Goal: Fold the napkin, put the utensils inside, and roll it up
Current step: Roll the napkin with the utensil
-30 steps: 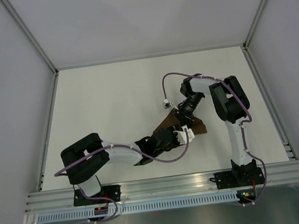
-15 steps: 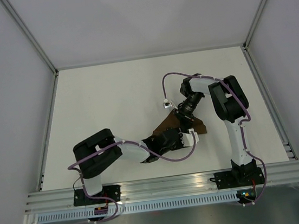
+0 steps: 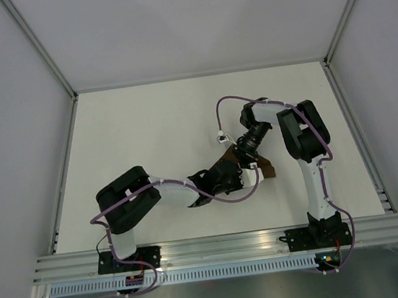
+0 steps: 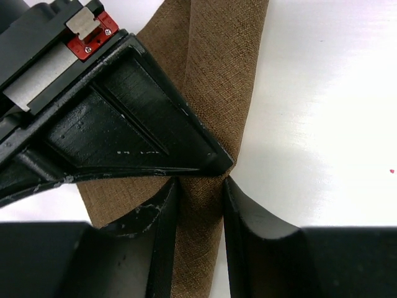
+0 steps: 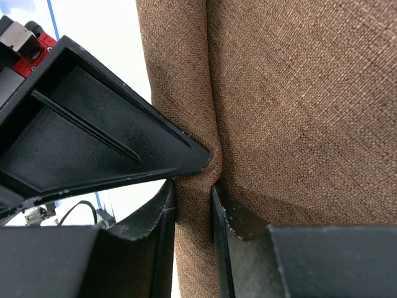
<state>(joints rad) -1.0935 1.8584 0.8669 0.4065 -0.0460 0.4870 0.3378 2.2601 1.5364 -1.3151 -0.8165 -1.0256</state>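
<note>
The dark brown napkin [image 3: 262,166] lies mid-table as a rolled, folded strip, mostly hidden under both grippers. In the left wrist view the napkin [image 4: 217,74] runs up the frame and my left gripper [image 4: 197,186] is shut on its rolled edge. In the right wrist view the napkin [image 5: 298,93] fills the frame and my right gripper [image 5: 193,189] is shut on a rolled ridge of it. From above, the left gripper [image 3: 237,177] and right gripper [image 3: 242,159] meet over the cloth. The knife is hidden.
The white table [image 3: 146,133] is enclosed by grey walls on three sides, with an aluminium rail [image 3: 225,246] along the near edge. A purple cable with a white connector [image 3: 221,137] hangs just left of the right wrist.
My left arm has swung its elbow right and drawn its gripper down and in over the napkin, covering more of it. The right arm has barely moved.
</note>
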